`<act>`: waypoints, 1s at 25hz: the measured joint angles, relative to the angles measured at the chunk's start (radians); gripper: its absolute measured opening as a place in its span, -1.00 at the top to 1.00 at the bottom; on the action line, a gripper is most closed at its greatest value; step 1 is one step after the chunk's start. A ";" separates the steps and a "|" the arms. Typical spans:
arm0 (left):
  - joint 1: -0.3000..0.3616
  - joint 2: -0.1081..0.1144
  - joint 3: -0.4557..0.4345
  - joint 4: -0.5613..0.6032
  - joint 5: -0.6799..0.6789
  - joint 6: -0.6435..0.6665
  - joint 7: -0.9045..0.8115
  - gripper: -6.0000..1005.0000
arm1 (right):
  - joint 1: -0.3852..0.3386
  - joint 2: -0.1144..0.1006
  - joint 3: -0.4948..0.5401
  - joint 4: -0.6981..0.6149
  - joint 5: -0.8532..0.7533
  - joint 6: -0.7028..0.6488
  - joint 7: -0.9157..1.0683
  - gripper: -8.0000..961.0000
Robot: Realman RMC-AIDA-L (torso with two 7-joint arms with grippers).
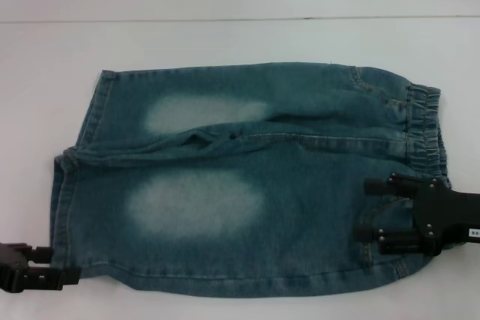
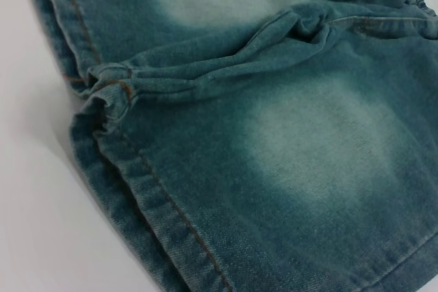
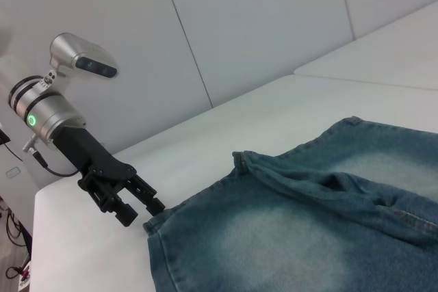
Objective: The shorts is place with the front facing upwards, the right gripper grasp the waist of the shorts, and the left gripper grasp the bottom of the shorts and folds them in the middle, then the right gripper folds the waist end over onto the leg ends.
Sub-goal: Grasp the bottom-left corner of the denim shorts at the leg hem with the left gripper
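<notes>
At the far left of the head view, the left gripper (image 1: 64, 266) sits low at the table's (image 1: 240, 43) near edge, its black fingers (image 1: 56, 278) pointing toward the near corner of the shorts (image 1: 247, 185). The fingertips reach the corner of the bottom of the shorts (image 1: 64, 215), the stitched hem of the nearer leg; the fingers are parted, one above the other, and whether cloth already lies between them cannot be told. In the right wrist view the same gripper (image 3: 147, 213) shows its silver wrist with a green light, its tips right at the hem corner.

The shorts lie flat on the white table, spread sideways: leg ends toward the robot's left, the waist (image 1: 424, 129) toward its right. Two pale faded patches mark the thighs, and a rumpled ridge of denim runs along the middle between the legs. The left wrist view shows the hem (image 2: 137, 189) close up, with the bunched fold where the two legs meet.

On the right, the right gripper (image 1: 371, 211) reaches in from the table's right side and lies over the nearer part of the shorts, just beside the ruffled waistband. Its two black fingers (image 1: 386, 183) are spread wide apart, one nearer the waist's gathered band and one toward the near edge of the cloth, holding nothing.
</notes>
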 joint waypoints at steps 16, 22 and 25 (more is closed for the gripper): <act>-0.010 0.003 -0.005 0.002 -0.001 0.020 -0.010 -0.71 | -0.001 0.000 0.000 0.000 0.000 0.012 0.000 -0.97; -0.008 0.007 -0.006 0.046 -0.001 0.036 -0.041 -0.71 | -0.002 -0.001 0.000 0.000 0.000 0.012 0.000 -0.97; -0.009 0.011 -0.007 0.060 0.000 0.043 -0.071 -0.71 | -0.001 -0.001 -0.001 -0.005 0.000 0.012 0.000 -0.97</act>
